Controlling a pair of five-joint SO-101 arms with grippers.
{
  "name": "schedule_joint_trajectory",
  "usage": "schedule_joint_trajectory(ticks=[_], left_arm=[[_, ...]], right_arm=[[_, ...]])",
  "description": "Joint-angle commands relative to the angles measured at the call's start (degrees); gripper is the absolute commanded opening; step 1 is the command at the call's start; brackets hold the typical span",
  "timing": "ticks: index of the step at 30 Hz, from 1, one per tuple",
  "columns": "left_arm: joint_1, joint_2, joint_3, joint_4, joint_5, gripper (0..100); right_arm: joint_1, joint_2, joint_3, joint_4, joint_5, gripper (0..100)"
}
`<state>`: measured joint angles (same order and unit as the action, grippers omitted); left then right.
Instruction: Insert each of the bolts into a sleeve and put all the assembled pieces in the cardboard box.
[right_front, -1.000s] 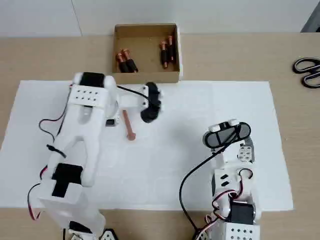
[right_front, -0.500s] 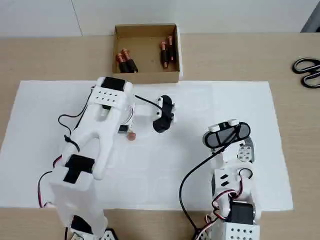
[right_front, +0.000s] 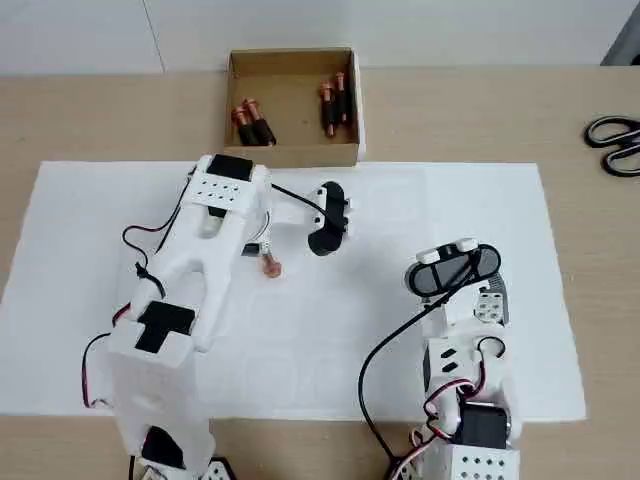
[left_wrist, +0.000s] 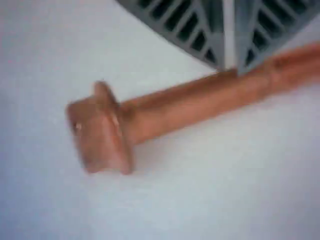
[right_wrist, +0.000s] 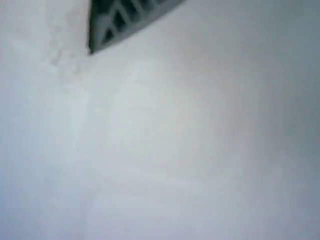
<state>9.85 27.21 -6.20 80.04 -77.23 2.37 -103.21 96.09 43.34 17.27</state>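
Note:
A copper bolt (left_wrist: 165, 110) lies on the white paper, its square head (right_front: 270, 265) poking out beside my left arm (right_front: 215, 230). In the left wrist view my left gripper (left_wrist: 231, 67) is shut on the bolt's shaft, well back from the head. The cardboard box (right_front: 290, 150) stands at the back, just beyond the left arm. It holds two bolt-in-sleeve pieces on the left (right_front: 252, 122) and two on the right (right_front: 335, 105). My right gripper (right_front: 455, 270) sits low over bare paper at the right, apart from the bolt.
A white paper sheet (right_front: 400, 200) covers the middle of the wooden table. Scissors (right_front: 615, 145) lie at the far right edge. Black cables hang from both arms.
The left arm swung right and came down over the bolt, hiding most of it. The bolt's head has shifted slightly right. The right arm stayed still.

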Motion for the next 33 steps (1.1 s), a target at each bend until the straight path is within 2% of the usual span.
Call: schedule_joint_trajectory(ticks=[1, 11, 23, 25, 28, 30, 33], left_arm=[[1.76, 1.32, 0.04, 0.18, -13.19, 1], [7.56, 1.58, 0.04, 12.84, -13.19, 1], [9.85, 5.45, 0.04, 13.19, -12.84, 1], [9.76, 6.86, -0.48, 12.31, -9.76, 1], [9.93, 7.56, -5.76, 16.18, -4.04, 1], [10.02, 7.38, -9.19, 20.40, -4.31, 3], [9.85, 6.77, -11.56, 20.31, -4.57, 9]], right_arm=[[-0.13, -0.92, -0.18, -0.57, 0.44, 22.0], [-0.13, -0.92, -0.18, -0.57, 0.26, 22.0], [-0.13, -0.92, -0.18, -0.57, 0.18, 22.0], [-0.13, -0.92, -0.18, -0.57, 0.18, 22.0], [-0.13, -0.92, -0.18, -0.57, 0.18, 22.0], [-0.13, -0.92, -0.18, -0.57, 0.18, 22.0], [-0.13, -0.92, -0.18, -0.57, 0.18, 22.0]])
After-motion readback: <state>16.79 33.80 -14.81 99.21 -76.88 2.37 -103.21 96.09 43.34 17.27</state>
